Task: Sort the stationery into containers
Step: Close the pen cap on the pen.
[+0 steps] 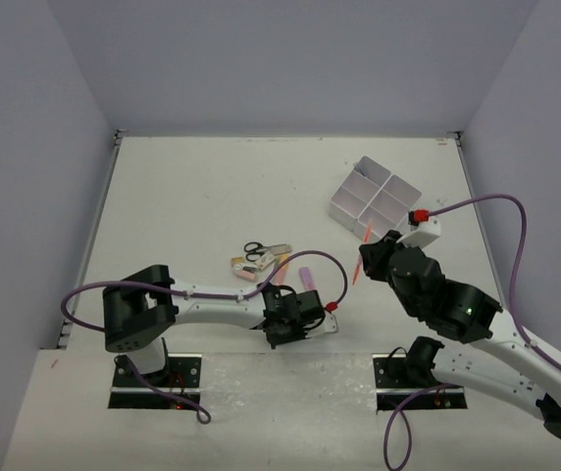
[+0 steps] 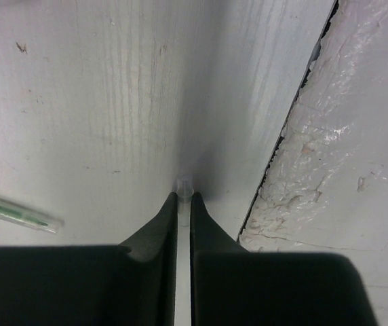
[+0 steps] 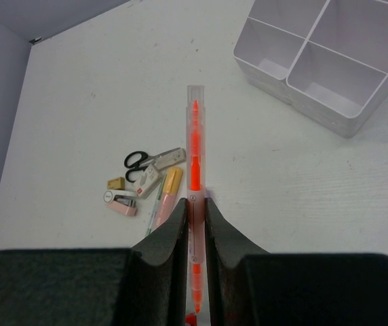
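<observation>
While the right hand (image 3: 194,204) is clenched on the orange marker (image 3: 194,146), gripping the barrel below its mid-point, the capped end projects straight ahead toward the white box (image 1: 374,199). This hold appears chosen so the long item can be led nose-first into a compartment. The marker is carried above the surface (image 3: 79,102), near the box's nearest corner but not over any cell.

Marker: smooth translucent plastic, round in section, orange core showing through a clear cap. Box: white, rigid, thin-walled and square, crossed by dividers into six cells. The cells in view show nothing inside.

The left hand (image 2: 184,197) sits low over the surface by the near edge, fingers pressed almost together on a thin pen (image 2: 184,183) (only a pale, rounded, translucent end protrudes beyond the tips, so calling it a pen is a judgement). A green pen (image 2: 17,214), slim and clear-barrelled, lies flat to its left.

Other stationery lies clustered mid-surface, well apart from the box: black-handled scissors (image 3: 152,161), small block erasers (image 3: 116,182) and a yellow-ended marker (image 3: 171,182). A purple marker (image 1: 308,278) rests near the cluster, on the left hand's side.

Surface: matt white, faintly grained, with a rough, flaking coating beyond a seam at the near edge.

Judgement: sorting is at an early stage, and depositing the orange marker is the step in hand.
</observation>
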